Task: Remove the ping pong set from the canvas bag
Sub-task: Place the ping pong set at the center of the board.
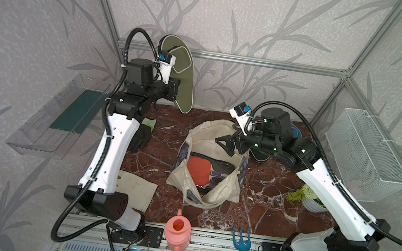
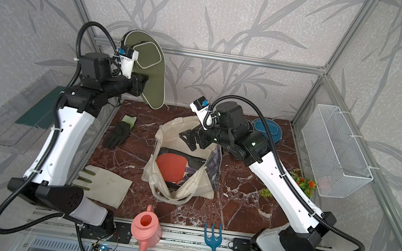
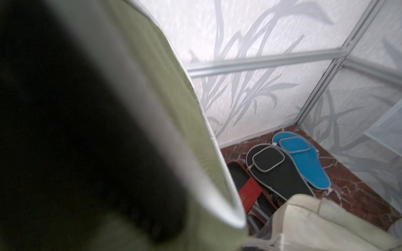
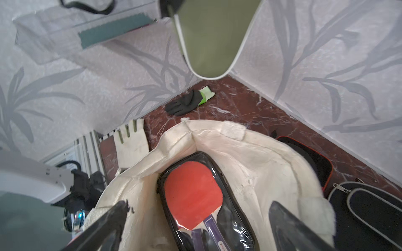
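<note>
Centrally, the bag (image 1: 203,131) stands open on the table (image 1: 266,183). Left gripper (image 1: 175,92) clamps the olive case (image 1: 184,75) high at the back. Inside the bag lies the clear case (image 1: 199,170), handle end toward the right arm (image 1: 326,192); right gripper (image 1: 224,146), jaws wide and empty, hovers above it, nearer.

olive case (image 3: 180,113): blurred in the left wrist view, cut by the picture's edge, a dark unfocused mass in front of it
left gripper (image 1: 175,92): fingertips hidden at the olive case in both top views
blue case (image 1: 296,131): mostly behind the right arm
black case (image 1: 259,158): only its near rim shows under that arm
red-edged dark case (image 3: 238,177): part hidden by the olive case and the canvas bag (image 3: 315,217)
clear-fronted case (image 4: 195,195): handle end cut off
black glove (image 1: 142,136): partly behind the left arm in the top left view
right gripper (image 4: 199,203): fingers (image 4: 289,226) blurred, cut off
</note>
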